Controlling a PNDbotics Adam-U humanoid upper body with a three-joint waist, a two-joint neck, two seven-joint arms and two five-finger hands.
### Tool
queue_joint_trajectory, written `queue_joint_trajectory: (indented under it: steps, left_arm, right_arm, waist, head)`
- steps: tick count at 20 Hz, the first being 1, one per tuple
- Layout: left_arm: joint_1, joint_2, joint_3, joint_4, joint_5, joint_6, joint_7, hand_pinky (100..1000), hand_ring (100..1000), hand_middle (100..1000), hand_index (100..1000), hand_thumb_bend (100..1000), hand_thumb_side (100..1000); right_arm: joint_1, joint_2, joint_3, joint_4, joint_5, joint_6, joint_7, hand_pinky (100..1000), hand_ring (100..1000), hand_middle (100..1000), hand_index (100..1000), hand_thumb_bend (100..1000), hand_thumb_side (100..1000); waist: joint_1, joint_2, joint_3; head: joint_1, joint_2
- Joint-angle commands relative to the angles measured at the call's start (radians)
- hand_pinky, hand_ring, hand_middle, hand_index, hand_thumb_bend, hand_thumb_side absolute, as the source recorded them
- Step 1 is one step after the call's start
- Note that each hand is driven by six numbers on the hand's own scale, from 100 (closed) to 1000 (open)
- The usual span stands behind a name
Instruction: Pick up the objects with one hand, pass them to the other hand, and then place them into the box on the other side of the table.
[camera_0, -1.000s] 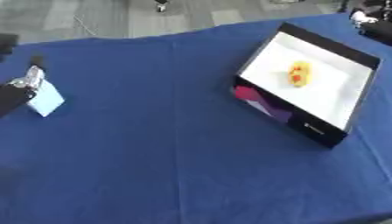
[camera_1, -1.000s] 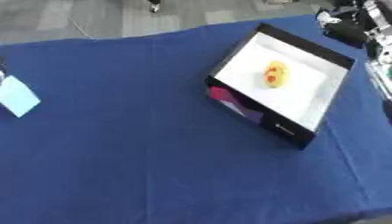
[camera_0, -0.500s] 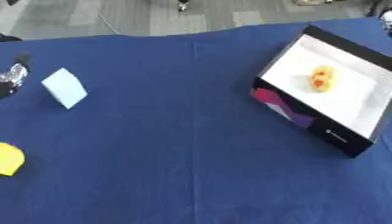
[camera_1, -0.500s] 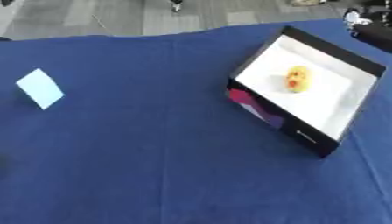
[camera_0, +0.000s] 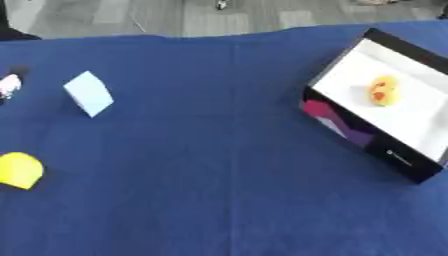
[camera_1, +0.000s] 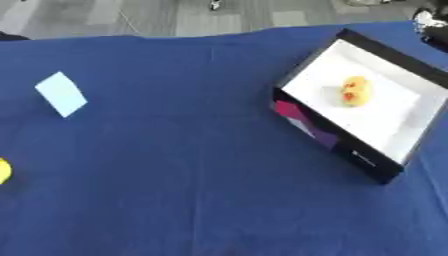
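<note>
Waiting on the next pick, left side.
Pale blue block (camera_0: 88, 93) and yellow object (camera_0: 19, 170) lie far left, box (camera_1: 390, 168) far right; left hand (camera_0: 8, 86) nearer, fingers unreadable; right hand partly seen at top right edge.

Deep blue tablecloth (camera_0: 210, 165), pale blue block (camera_0: 89, 93) at 9 o'clock, yellow object (camera_0: 19, 170) at 8 o'clock, black box (camera_1: 378, 170) with white inside and magenta-purple side pattern at 3 o'clock, yellow toy with red marks (camera_1: 353, 91) inside
</note>
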Motion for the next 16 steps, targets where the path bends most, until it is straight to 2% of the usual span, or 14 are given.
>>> queue_joint_trajectory:
  steps: [1, 5, 13, 16]
  left_arm:
    - [0.011, 0.091, 0.006, -0.030, 0.002, -0.009, -0.053, 814, 766, 730, 806, 445, 470]
    - [0.039, 0.131, 0.004, -0.042, -0.002, -0.034, -0.121, 821, 774, 738, 809, 499, 467]
    - [0.077, 0.187, 0.018, -0.058, 0.007, -0.107, -0.267, 833, 786, 750, 820, 589, 516]
    - [0.090, 0.206, 0.028, -0.056, 0.016, -0.128, -0.325, 838, 790, 758, 820, 560, 424]
  right_arm:
    - [-0.010, -0.038, -0.016, -0.017, 0.003, 0.004, -0.005, 892, 783, 825, 853, 100, 360]
    - [-0.007, -0.038, -0.017, -0.017, 0.003, 0.006, -0.007, 892, 782, 824, 853, 100, 361]
    - [0.002, -0.041, -0.018, -0.016, 0.006, 0.007, -0.010, 891, 782, 823, 852, 100, 364]
    - [0.006, -0.041, -0.018, -0.016, 0.008, 0.007, -0.009, 891, 781, 823, 852, 100, 366]
  waist:
    - [0.012, -0.026, 0.002]
    - [0.012, -0.025, 0.005]
    - [0.010, -0.023, 0.014]
    - [0.010, -0.022, 0.017]
  head:
    - [0.020, 0.006]
    - [0.035, 0.010]
    - [0.057, 0.006]
    - [0.056, 0.002]
